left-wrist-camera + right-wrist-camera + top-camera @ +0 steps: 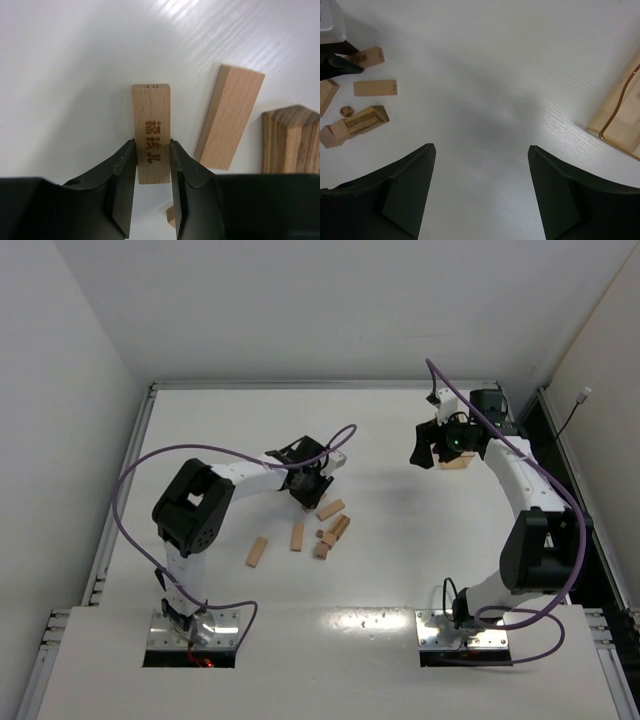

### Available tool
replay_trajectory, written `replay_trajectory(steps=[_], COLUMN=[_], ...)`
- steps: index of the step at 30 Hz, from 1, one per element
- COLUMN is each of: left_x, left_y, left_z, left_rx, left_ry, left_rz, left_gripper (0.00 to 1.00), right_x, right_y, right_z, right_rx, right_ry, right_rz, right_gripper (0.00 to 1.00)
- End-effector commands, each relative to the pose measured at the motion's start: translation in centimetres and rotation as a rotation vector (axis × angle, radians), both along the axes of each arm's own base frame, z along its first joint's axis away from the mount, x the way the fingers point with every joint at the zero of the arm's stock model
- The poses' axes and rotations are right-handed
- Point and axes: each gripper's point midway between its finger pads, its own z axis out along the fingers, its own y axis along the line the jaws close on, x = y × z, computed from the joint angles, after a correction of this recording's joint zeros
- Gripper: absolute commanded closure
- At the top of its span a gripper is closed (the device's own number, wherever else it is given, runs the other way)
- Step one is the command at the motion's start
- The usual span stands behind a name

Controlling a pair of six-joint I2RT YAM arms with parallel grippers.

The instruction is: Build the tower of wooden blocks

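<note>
Pincer of left arm (151,146) tight on engraved plank (150,110); right pincer (480,150) wide apart, empty

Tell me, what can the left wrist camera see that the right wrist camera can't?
Only the left wrist view: the small 40 on the end of the engraved plank, and the left gripper pressing on both of its sides.
Only the right wrist view: the right gripper, open over the bare table, the amber box at the right edge, and a tiny round piece.
Both: the engraved plank with the left gripper on it, the plain plank beside it, and the striped block.
</note>
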Motion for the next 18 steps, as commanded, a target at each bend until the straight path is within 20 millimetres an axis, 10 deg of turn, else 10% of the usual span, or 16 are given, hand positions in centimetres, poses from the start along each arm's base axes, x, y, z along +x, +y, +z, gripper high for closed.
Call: replay_trajectory(steps=[1,6,13,18], left_x=[0.6,0.7,-1.4,-2.4], left_y=[-0.8,-1.7,-1.5,-1.7], left_z=[-1.6,-1.5,-1.4,-1.2], left_rx=[0.011,-0.013,-0.026,-0.058], left_ry=[0.015,0.039,0.076,0.095], left_rz=[0.003,-0.015,-0.051,-0.081], left_gripper=[0.79,0.73,0.27,0.18], right_x=[0.6,0.5,0.5,0.4], right_y=[0.6,0.6,0.6,0.8], right_z=[1.1,1.0,1.0,1.0], right_rx=[0.018,0.018,0.012,0.020], right_ry=[-0.039,-0.030,-0.035,-0.035], right_rz=[0.035,0.034,0.042,0.047], right_gripper=[0.29,0.29,0.30,0.30])
